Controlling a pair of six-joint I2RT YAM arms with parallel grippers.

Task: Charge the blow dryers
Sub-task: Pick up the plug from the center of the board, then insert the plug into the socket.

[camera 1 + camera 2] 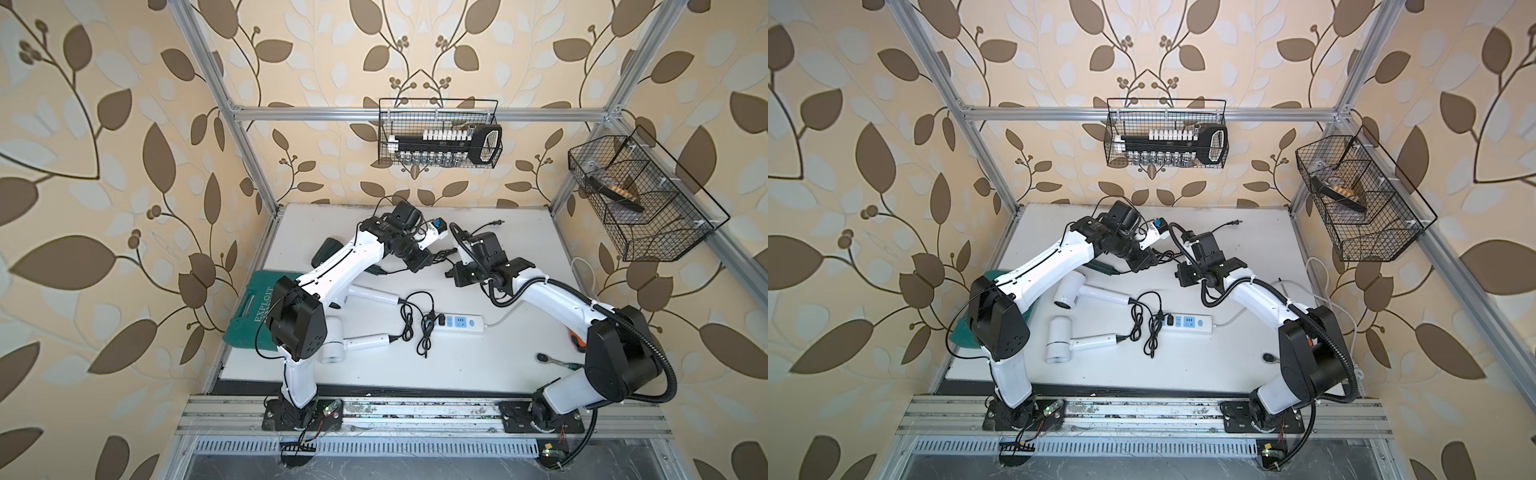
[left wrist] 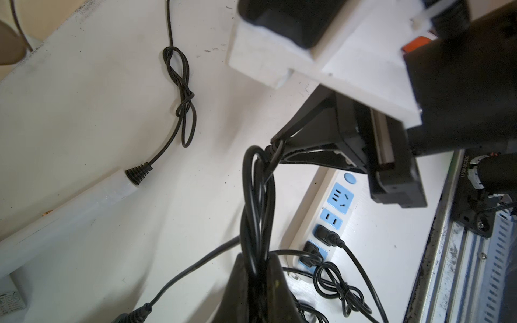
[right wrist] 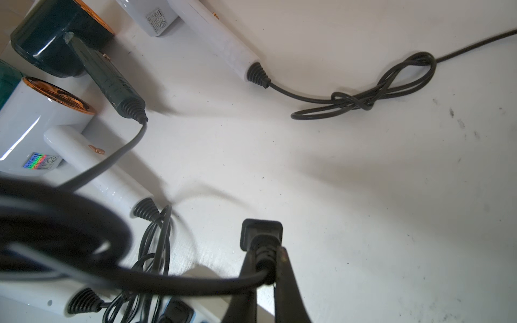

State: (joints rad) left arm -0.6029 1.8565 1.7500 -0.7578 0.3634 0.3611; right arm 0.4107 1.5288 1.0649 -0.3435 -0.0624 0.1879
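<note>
Black plug (image 3: 261, 230) sits pinched between the closed jaws of the right gripper (image 3: 265, 260), its flat face turned away from the wrist. The left gripper (image 2: 257, 260) is clamped narrow round the knotted bundle of that same cord (image 2: 256, 201), a little further down the line. The cord seems to belong to the dark green blow dryer (image 3: 53, 36), lying at the left side of the table (image 1: 478, 365) (I cannot trace it the whole way). The power strip (image 1: 467, 323) lies nearer the robot's bases than either gripper, its long axis across the table. Two plugs (image 2: 324, 235) fill its left end, and the free blue sockets (image 2: 340, 197) sit toward the right arm (image 1: 552, 291), the nearer one, so the plug would have to come back and down.
</note>
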